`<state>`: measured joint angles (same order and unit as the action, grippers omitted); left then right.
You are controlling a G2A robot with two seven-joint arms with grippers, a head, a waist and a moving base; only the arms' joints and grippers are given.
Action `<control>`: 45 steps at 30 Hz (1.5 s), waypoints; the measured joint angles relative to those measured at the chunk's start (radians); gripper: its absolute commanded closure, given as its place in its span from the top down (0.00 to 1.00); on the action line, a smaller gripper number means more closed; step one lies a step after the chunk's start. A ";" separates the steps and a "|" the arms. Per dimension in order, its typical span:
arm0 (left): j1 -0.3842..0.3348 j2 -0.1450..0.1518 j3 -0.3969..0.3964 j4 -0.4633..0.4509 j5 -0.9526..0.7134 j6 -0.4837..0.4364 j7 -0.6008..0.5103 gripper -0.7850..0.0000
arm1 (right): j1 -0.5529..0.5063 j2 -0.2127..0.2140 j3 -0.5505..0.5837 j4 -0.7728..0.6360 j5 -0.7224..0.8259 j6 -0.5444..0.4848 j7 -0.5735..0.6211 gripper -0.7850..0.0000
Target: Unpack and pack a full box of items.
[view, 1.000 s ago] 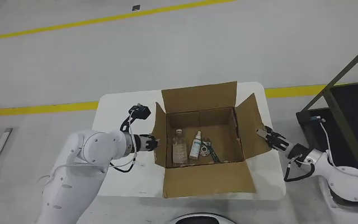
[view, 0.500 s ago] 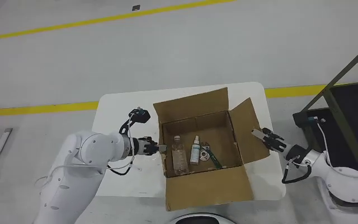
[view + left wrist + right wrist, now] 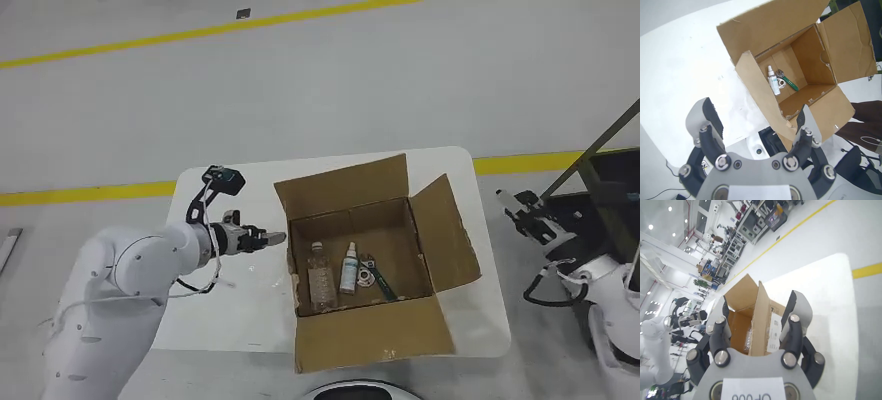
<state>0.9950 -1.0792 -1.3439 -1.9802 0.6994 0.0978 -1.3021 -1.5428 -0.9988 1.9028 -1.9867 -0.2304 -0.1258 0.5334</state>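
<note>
An open cardboard box [image 3: 438, 235] stands on the white table [image 3: 215, 195] with all but its left flap spread. Inside lie a clear bottle [image 3: 319, 275], a white spray bottle [image 3: 349, 265], a small white fitting [image 3: 366, 275] and a green-handled wrench [image 3: 383, 283]. My left gripper [image 3: 262, 240] hovers open and empty just left of the box's left wall. In the left wrist view this gripper [image 3: 756, 109] looks down on the box [image 3: 846, 37], the spray bottle [image 3: 773, 81] and the wrench [image 3: 789, 81]. My right gripper [image 3: 520, 208] is open and empty, past the table's right edge. The right wrist view has that gripper [image 3: 758, 296] facing the box [image 3: 740, 294] from a distance.
A dark metal frame [image 3: 600, 200] stands close by the right arm, off the table. Bare table surface lies left of the box and along the far edge. A yellow line [image 3: 90, 192] runs across the floor behind.
Both grippers have let go of the box's side flaps and pulled away, the left one leftward, the right one out past the table edge. The box turned slightly before that.
</note>
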 measured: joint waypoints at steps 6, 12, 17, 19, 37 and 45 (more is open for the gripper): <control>0.072 0.010 -0.002 -0.045 0.241 0.016 0.064 0.00 | -0.020 -0.006 -0.028 0.039 -0.125 -0.018 -0.122 0.00; 0.126 0.008 0.035 -0.013 0.227 0.055 0.112 0.00 | -0.035 -0.012 -0.096 0.071 -0.204 -0.045 -0.174 0.00; 0.146 0.003 0.076 0.005 0.206 0.042 0.136 0.00 | -0.045 -0.018 -0.152 0.065 -0.221 -0.072 -0.192 0.00; 0.144 0.001 0.092 0.020 0.202 0.034 0.141 0.00 | -0.046 -0.020 -0.174 0.057 -0.220 -0.078 -0.191 0.00; 0.029 -0.030 0.210 0.137 0.014 -0.042 0.195 0.00 | -0.002 -0.025 -0.348 0.017 -0.186 -0.113 0.034 0.00; -0.014 -0.041 0.264 0.155 -0.026 -0.087 0.205 0.00 | 0.039 -0.023 -0.411 0.043 -0.219 -0.082 0.160 0.00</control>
<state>0.9809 -1.1199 -1.0798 -1.8249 0.6729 0.0106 -1.0974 -1.5039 -1.0223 1.4920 -1.9433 -0.4494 -0.2079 0.6929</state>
